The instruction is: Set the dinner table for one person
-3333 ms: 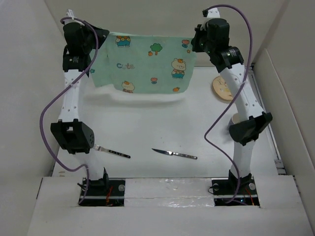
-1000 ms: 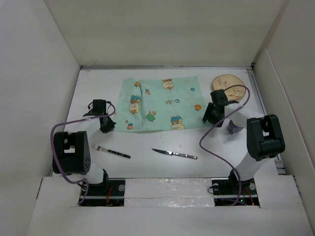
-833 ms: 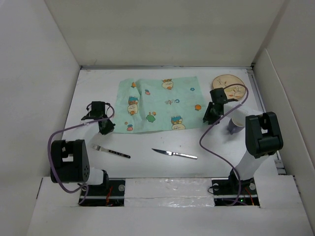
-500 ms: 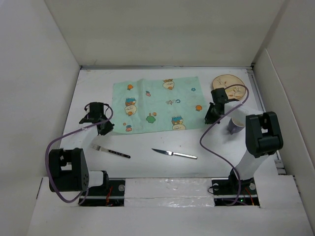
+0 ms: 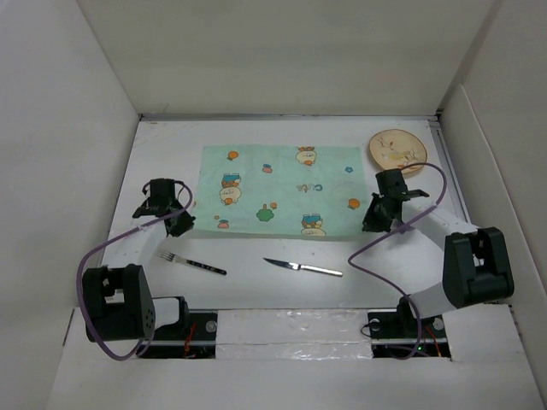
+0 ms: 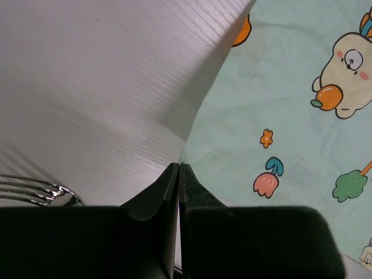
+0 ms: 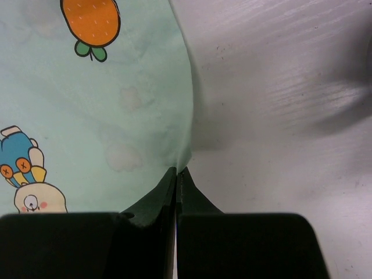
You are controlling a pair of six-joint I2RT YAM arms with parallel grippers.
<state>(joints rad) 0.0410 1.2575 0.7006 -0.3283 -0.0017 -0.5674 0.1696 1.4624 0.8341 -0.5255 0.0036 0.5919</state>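
The mint-green cartoon placemat (image 5: 278,190) lies spread flat on the white dinner table (image 5: 256,249). My left gripper (image 5: 182,225) is shut on the placemat's near left corner; the left wrist view shows the jaws (image 6: 178,167) closed on the cloth edge (image 6: 279,116). My right gripper (image 5: 373,222) is shut on the near right corner; the right wrist view shows the tips (image 7: 176,170) pinching the cloth (image 7: 104,116). A fork (image 5: 193,263) and a knife (image 5: 303,268) lie in front of the placemat. A round wooden plate (image 5: 397,151) sits at the back right.
White walls border the table on three sides. The fork's tines (image 6: 35,189) lie just left of my left fingers. My right arm's cable (image 5: 385,239) loops over the table near the knife's handle end.
The placemat went from held up, to askew on the table, to stretched flat. Both grippers moved apart and nearer with its corners. The right arm now covers the cup's spot.
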